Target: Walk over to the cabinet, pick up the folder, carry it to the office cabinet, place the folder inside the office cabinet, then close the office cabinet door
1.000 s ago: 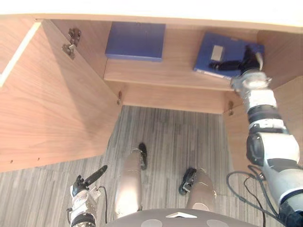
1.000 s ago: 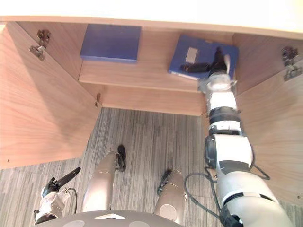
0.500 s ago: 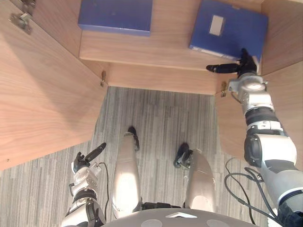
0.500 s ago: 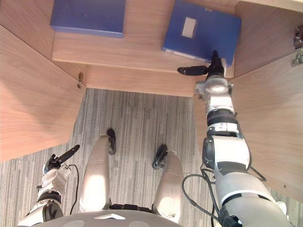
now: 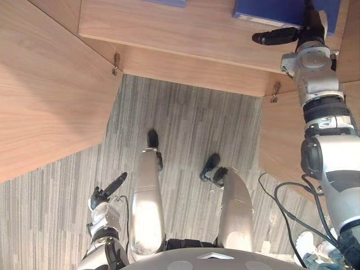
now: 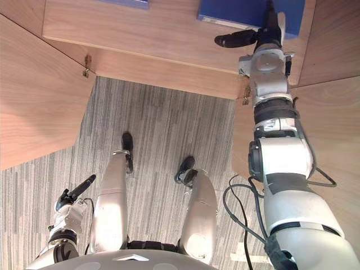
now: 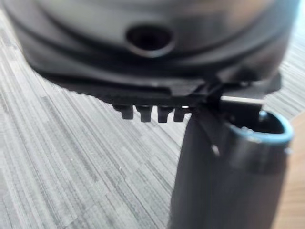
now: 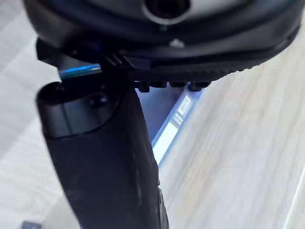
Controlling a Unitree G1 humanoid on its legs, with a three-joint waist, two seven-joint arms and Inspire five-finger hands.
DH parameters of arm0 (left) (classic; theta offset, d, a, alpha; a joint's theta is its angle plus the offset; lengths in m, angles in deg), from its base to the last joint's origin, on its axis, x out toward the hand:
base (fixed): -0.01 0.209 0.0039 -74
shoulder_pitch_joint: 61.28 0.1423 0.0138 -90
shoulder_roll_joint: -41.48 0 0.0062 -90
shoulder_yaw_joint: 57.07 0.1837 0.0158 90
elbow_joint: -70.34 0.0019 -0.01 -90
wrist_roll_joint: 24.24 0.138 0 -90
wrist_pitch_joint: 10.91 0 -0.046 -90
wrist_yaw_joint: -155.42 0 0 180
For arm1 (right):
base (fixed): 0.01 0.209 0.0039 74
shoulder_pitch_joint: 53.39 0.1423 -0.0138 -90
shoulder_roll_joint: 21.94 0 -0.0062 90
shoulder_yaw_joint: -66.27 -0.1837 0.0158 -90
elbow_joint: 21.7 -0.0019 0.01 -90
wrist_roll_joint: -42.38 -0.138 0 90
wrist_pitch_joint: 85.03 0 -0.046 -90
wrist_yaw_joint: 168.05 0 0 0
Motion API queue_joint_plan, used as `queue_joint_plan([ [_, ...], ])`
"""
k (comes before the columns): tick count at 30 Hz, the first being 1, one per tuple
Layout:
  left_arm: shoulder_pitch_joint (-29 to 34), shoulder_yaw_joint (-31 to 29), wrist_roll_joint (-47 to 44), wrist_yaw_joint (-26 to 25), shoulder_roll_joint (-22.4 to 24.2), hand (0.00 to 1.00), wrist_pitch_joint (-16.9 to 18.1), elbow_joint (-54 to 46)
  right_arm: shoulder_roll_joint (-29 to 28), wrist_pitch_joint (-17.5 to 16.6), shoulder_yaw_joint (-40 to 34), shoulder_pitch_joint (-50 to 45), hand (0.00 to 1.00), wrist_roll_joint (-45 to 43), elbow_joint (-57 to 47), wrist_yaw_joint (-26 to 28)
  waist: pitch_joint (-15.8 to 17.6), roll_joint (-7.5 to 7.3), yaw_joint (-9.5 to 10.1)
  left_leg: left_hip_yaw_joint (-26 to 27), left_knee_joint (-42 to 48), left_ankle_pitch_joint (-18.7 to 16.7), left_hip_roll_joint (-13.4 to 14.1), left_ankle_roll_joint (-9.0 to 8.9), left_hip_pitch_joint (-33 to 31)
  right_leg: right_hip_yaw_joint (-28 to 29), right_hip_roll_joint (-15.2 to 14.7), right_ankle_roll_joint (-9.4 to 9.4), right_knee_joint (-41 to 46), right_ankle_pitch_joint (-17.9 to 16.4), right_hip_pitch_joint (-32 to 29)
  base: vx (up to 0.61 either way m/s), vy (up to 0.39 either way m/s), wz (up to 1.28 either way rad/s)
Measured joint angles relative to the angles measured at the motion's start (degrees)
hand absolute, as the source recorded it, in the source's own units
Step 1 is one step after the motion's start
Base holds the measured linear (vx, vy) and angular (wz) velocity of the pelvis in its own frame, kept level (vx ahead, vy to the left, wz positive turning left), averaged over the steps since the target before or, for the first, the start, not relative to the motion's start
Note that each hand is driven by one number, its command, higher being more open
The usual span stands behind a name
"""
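The blue folder (image 5: pixel 269 9) lies flat at the right end of the open cabinet's wooden shelf (image 5: pixel 169 34). My right hand (image 5: pixel 307 35) is at the folder's near edge, open, with its thumb (image 6: pixel 233 39) sticking out sideways over the shelf and its fingers reaching onto the folder. In the right wrist view the folder's blue cover with a white label (image 8: pixel 167 128) shows just past the thumb (image 8: pixel 105 157). My left hand (image 5: pixel 107 191) hangs low over the floor at my left side, open, holding nothing.
A second blue folder (image 6: pixel 126 2) lies on the shelf's left end. The cabinet's left door (image 5: pixel 45 84) and right door (image 6: pixel 337 140) stand open on either side of me. Grey striped carpet (image 5: pixel 191 129) covers the floor between them.
The camera has moved, so the cabinet sits higher in view. My right hand has drawn back from the folder's top to its near edge. The folder stays on the shelf.
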Motion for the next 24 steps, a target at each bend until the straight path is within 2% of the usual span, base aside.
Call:
queue_joint_plan([
  [3, -0.94, 2.28, -0.40, -0.50, -0.04, 1.00, 0.10, -0.42, 0.35, -0.03, 3.39, 1.11, 1.00, 1.23, -0.08, -0.01, 0.04, -0.21, -0.96, -0.22, -0.98, 0.85, -0.13, -0.34, -0.85, -0.25, 0.08, -0.38, -0.16, 0.23, -1.00, 0.00, -0.016, 0.03],
  [9, -3.93, 5.70, -0.47, -0.69, 0.44, 1.00, 1.15, -2.94, 2.61, 0.07, 10.20, 3.50, 1.00, 1.44, -0.07, 0.98, 0.15, -0.42, -1.03, -0.41, -5.15, 4.37, -0.16, -1.03, -1.57, -1.06, 0.84, -1.52, -0.78, 1.19, -3.05, -0.05, -0.048, 0.02],
  [15, -3.85, 5.96, -1.84, -1.10, 0.41, 1.00, 1.14, -3.81, 3.29, -0.11, 11.78, 3.75, 1.00, 1.46, -0.22, 2.19, 0.15, -0.42, -0.86, -1.40, -7.18, 6.78, -0.15, -1.81, -1.07, -1.79, 0.87, -2.91, 1.14, 0.38, -3.79, -0.03, -0.082, 0.07],
  [20, -3.72, 6.31, -1.78, -0.89, 0.04, 1.00, 0.94, -4.55, 1.18, -0.33, 12.23, 2.38, 1.00, 5.58, -0.21, 5.78, 0.12, -0.42, -0.36, -1.42, -8.76, 7.51, -0.13, -1.89, 2.42, -2.24, 1.00, -3.10, 0.60, 0.28, -0.59, -0.01, -0.044, 0.05],
  [24, -3.74, 6.83, -1.73, -0.39, -1.44, 1.00, 0.86, -5.16, -1.91, -0.28, 12.13, 1.51, 1.00, 8.22, -0.07, 6.05, 0.08, -0.40, 0.36, -1.39, -9.37, 7.53, 0.38, -1.91, 4.84, -2.53, 1.92, -3.00, -1.34, 0.72, 2.45, 0.01, 0.000, -0.01],
])
